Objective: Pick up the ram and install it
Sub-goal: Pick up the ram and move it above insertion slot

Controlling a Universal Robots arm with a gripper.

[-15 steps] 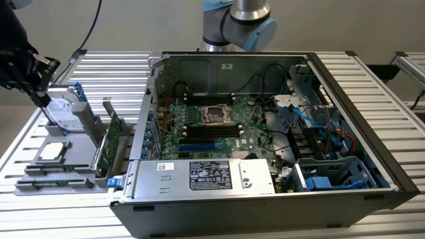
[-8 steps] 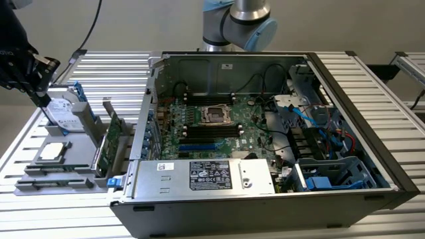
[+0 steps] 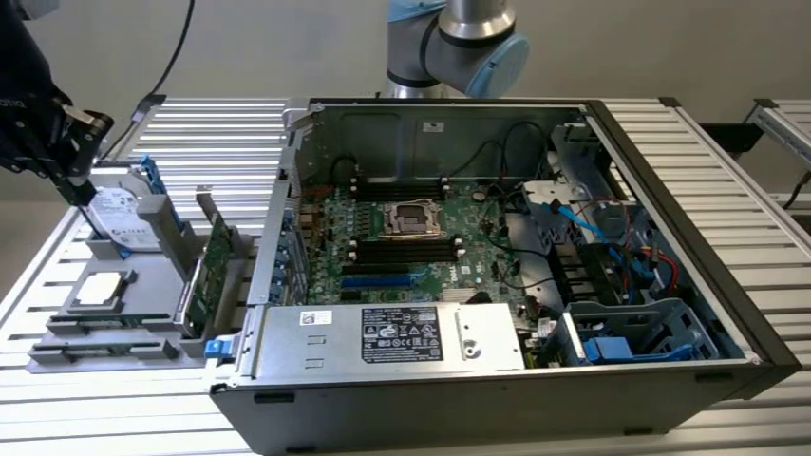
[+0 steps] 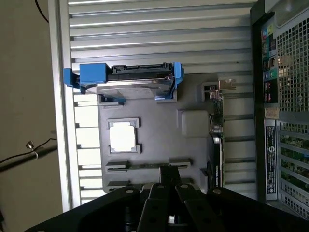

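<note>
the black metal pincer point(image 4: 169, 170), its fingers closed together, hangs over the grey plastic tray point(image 4: 154, 121), to the left of the long thin green ram stick point(image 4: 145, 166).

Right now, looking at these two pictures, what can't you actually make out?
- Wrist view: the ram sits edge-on in the gray tray, partly behind the gripper, so its chips are hidden.
- Exterior view: the print on the power supply label is too small to read.
- Exterior view: the arm is cut off by the top edge.
</note>
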